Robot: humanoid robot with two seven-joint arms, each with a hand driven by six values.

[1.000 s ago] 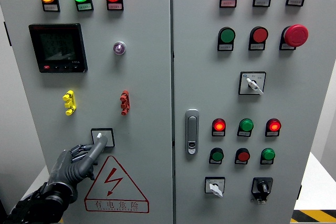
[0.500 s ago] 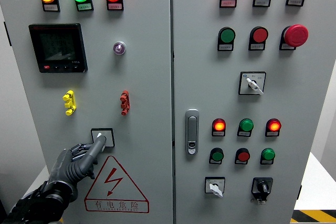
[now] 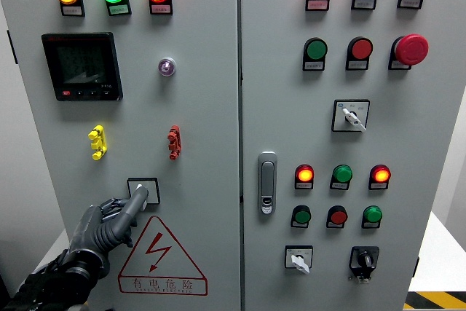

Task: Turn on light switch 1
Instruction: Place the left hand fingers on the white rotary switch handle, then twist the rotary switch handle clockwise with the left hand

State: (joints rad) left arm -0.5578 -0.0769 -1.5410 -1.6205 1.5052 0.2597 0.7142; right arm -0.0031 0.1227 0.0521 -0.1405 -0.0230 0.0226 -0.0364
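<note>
— Looking at the left robot hand [image 3: 109,222]: what shape is it in, and where?

— It rises from about 7 o'clock, dark grey and jointed, with a matte plastic look. One finger [image 3: 131,207] is stretched out and the rest are curled in, gripping nothing. The fingertip rests on light switch 1 [image 3: 143,190], a small white lever in a square black-framed plate.

— Where is that switch on the cabinet [image 3: 211,107]?

— On the left door of smooth grey painted metal, toward 8 o'clock. At 6 o'clock from it is a triangular red-outlined warning sticker [image 3: 162,257] with a lightning bolt. At 12 o'clock from it hang a yellow toggle [image 3: 97,142] and a red toggle [image 3: 174,142], both small and knobbly.

— And higher up?

— A glossy black rectangular meter [image 3: 81,66], with round glowing domed lamps above.
</note>
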